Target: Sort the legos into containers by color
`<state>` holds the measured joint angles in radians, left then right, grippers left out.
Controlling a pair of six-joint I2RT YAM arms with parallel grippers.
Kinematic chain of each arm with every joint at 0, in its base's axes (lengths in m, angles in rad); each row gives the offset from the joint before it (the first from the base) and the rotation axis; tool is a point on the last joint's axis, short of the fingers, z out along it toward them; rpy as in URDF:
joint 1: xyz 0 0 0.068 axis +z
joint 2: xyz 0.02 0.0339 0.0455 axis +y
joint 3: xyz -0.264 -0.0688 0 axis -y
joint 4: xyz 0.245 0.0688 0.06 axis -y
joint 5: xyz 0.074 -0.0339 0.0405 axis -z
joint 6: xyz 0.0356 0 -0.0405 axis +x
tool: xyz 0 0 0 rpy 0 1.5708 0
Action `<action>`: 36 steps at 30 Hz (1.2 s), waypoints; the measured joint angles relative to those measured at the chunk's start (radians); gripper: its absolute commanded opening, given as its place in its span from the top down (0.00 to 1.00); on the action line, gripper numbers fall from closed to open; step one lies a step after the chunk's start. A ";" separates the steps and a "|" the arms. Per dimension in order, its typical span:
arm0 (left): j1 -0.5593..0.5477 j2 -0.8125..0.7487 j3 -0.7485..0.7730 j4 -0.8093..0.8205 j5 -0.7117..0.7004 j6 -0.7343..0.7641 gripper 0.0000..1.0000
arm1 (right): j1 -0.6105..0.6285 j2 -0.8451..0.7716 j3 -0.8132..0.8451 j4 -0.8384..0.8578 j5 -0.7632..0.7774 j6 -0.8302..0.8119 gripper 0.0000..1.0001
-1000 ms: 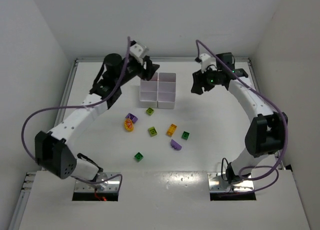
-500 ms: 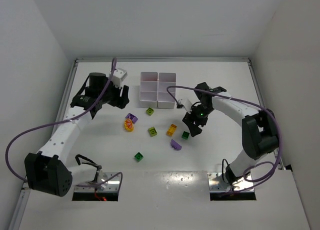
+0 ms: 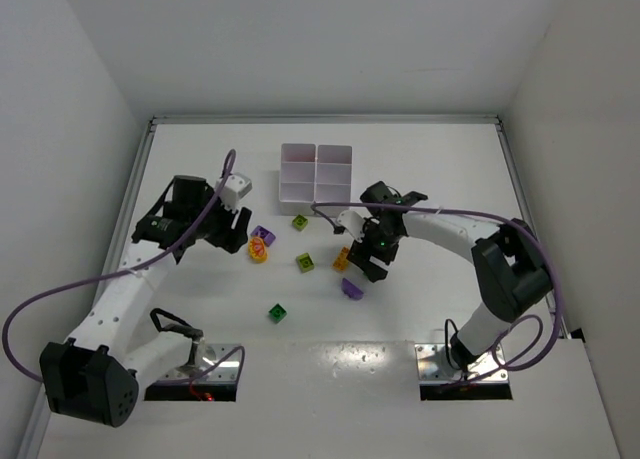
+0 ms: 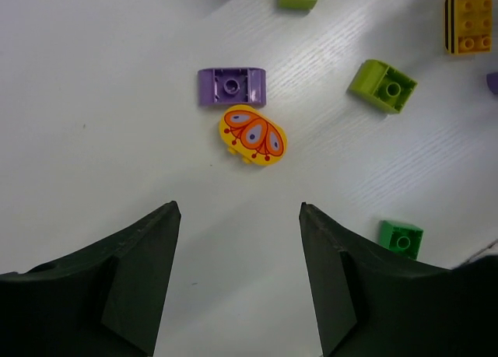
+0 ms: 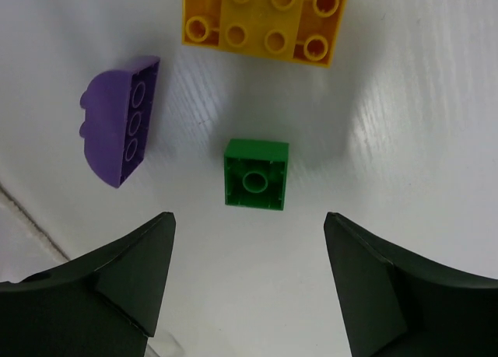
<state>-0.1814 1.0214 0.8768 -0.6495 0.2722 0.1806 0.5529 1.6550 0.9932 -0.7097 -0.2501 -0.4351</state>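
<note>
From above, the white tray (image 3: 317, 174) of square pockets sits toward the back of the worktop (image 3: 440, 179), with the bricks scattered in front of it. The left fingers (image 3: 232, 237) point at a purple brick (image 3: 263, 235) and a yellow oval piece (image 3: 259, 250) just beside them. The right fingers (image 3: 368, 269) hang low next to an orange brick (image 3: 343, 259), with a second purple brick (image 3: 351, 289) a little nearer the arm bases. From up here I cannot tell how wide either pair stands. The left wrist camera shows the left fingers (image 4: 156, 248) standing apart with only bare worktop between them. The oval piece (image 4: 253, 134), patterned in orange, lies ahead of the gap, and the purple brick (image 4: 231, 87) is just beyond it. The right wrist camera shows the right fingers (image 5: 140, 256) spread wide and holding nothing. A small green brick (image 5: 256, 174) lies just ahead of their gap, hidden under the arm in the overhead view, with the second purple brick (image 5: 120, 120) off to one side.
</note>
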 measured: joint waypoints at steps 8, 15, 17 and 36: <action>0.000 0.055 0.069 -0.126 0.110 0.074 0.31 | 0.026 0.060 0.001 0.085 0.062 0.063 0.30; 0.000 0.133 0.166 -0.264 0.173 0.223 0.31 | 0.064 0.097 0.001 0.100 0.090 0.077 0.55; 0.000 0.137 0.175 -0.300 0.179 0.280 0.31 | 0.074 0.097 0.001 0.105 0.097 0.085 0.63; -0.188 0.199 0.024 -0.378 0.369 0.942 0.28 | -0.023 0.102 0.098 0.048 0.143 0.121 0.99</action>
<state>-0.3691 1.2201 0.9005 -1.0271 0.6411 1.1225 0.5301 1.7573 1.0912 -0.6621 -0.1070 -0.3141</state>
